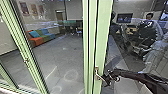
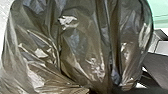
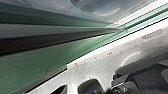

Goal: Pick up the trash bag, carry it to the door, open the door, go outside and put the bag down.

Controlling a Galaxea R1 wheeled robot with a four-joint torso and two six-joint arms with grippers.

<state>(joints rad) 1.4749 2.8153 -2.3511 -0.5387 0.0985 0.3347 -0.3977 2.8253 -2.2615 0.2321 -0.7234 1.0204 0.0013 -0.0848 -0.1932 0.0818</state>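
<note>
A door with a pale green frame [image 1: 103, 32] and glass stands before me in the head view. My right gripper [image 1: 109, 78] is at its metal handle [image 1: 97, 72], the arm coming in from the right; how firmly they touch is unclear. Dark parts of the right gripper [image 3: 90, 87] show in the right wrist view near the green frame [image 3: 32, 65]. In the left wrist view the dark, shiny trash bag [image 2: 82, 45] looms large, its folds gathered at my left gripper [image 2: 101, 90], which is shut on it.
More green framing [image 1: 25, 53] stands at the left. Through the glass show a grey floor [image 1: 62, 60] and a sofa in orange, green and blue [image 1: 41, 38]. A person [image 1: 149, 23] appears in the glass at the right, near a screen [image 1: 124, 18].
</note>
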